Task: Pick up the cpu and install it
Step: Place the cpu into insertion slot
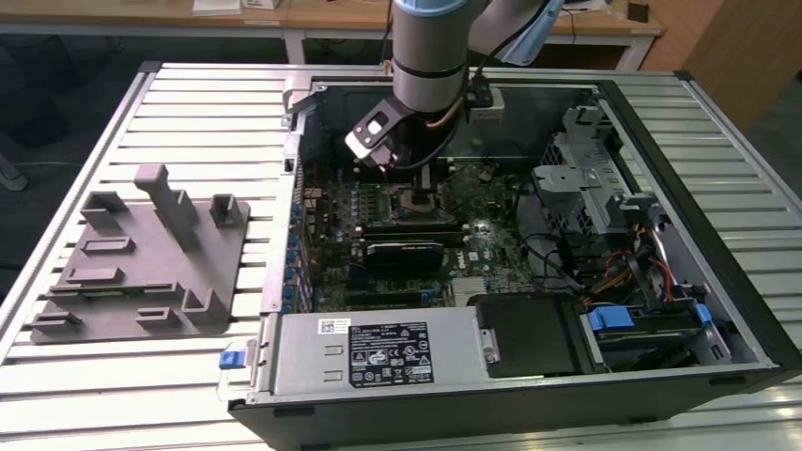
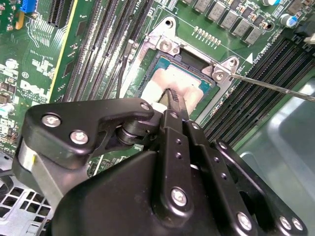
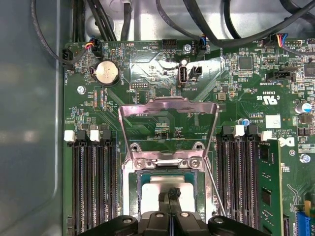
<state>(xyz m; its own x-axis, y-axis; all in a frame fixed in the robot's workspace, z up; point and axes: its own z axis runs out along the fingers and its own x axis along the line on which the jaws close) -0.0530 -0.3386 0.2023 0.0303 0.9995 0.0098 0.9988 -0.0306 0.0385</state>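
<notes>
My arm hangs down into the open computer case, with the wrist low over the green motherboard. My gripper is narrow: its two slim black fingers are closed tip to tip, with nothing between them. The cpu lies flat in its socket directly under those tips, which sit over the middle of its silvery top. I cannot tell whether they touch it. The socket's metal load plate stands hinged open just beside the chip.
</notes>
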